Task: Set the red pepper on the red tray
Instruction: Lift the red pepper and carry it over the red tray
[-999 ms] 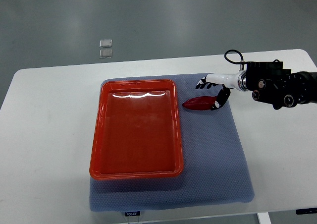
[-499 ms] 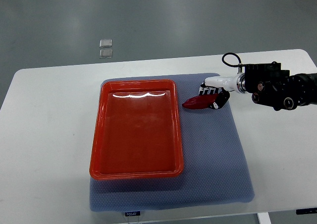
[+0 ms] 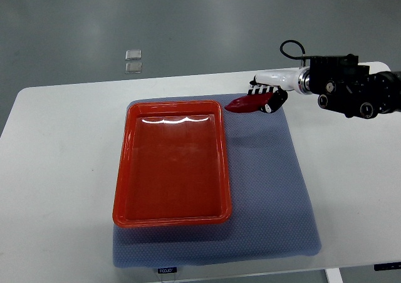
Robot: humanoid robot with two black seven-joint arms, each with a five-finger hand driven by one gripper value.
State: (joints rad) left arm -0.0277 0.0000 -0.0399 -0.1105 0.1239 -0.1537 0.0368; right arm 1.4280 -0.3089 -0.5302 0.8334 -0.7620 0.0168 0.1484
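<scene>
step: carry | right hand [image 3: 266, 97] pinching red pepper [image 3: 245, 104] (looks lifted) | next: move leftward over red tray [image 3: 171, 216] beside it, release

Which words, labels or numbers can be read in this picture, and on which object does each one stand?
No text can be read with certainty.
Small label on the front edge of the blue mat: light letters on a dark tag, too small and blurred to read.
Dark tag on the table edge, at the lower right: also unreadable.
Red tray, red pepper and right hand: no print visible.
</scene>
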